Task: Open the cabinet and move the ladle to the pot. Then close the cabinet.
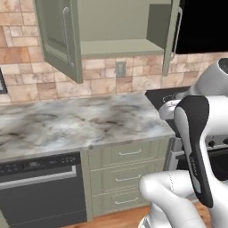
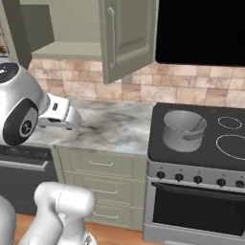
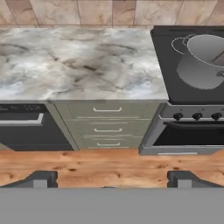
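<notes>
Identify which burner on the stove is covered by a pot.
The near-left burner, under the grey pot; the right-hand burners show bare white rings on the stove.

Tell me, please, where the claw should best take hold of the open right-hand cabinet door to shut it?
Probably the long vertical bar handle at the free edge of the right door, about mid-height. The door stands swung out, its panelled face turned toward the stove, so come from that side with the open claw set across the bar.
</notes>
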Controlling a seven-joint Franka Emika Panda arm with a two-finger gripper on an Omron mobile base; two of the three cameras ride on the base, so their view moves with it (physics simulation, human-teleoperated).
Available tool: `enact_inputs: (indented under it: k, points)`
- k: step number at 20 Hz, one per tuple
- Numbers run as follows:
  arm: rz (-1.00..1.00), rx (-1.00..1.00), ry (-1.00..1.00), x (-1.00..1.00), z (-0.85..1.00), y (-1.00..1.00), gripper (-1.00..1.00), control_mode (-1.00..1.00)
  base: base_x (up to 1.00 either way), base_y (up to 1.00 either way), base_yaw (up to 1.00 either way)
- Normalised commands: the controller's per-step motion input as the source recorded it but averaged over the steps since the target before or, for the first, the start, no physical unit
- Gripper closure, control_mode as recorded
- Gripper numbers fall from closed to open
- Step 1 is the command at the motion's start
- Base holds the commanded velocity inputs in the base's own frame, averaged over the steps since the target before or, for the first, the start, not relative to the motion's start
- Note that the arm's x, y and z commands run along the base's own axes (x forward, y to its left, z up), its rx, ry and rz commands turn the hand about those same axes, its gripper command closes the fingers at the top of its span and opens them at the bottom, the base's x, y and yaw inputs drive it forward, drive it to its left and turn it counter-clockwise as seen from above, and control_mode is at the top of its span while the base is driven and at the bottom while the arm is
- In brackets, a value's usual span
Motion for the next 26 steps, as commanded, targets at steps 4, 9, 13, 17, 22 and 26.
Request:
enact_inputs:
  k: [4,9,13,17,22,26]
  points:
    - [0.00,0.00,0.00,0.00,0.00,0.00,-1.00,1.00,0.40,0.44,0.00]
    - [0.00,0.00,0.00,0.00,0.00,0.00,-1.00,1.00,0.41,0.30,0.00]
    - [0.00,0.00,0.00,0.00,0.00,0.00,-1.00,1.00,0.64,0.19,0.00]
    - [0.00,0.00,0.00,0.00,0.00,0.00,-1.00,1.00,0.60,0.26,0.00]
    - [0.00,0.00,0.00,0.00,0.00,0.00,-1.00,1.00,0.58,0.28,0.00]
    - [0.00,0.00,0.00,0.00,0.00,0.00,-1.00,1.00,0.54,0.28,0.00]
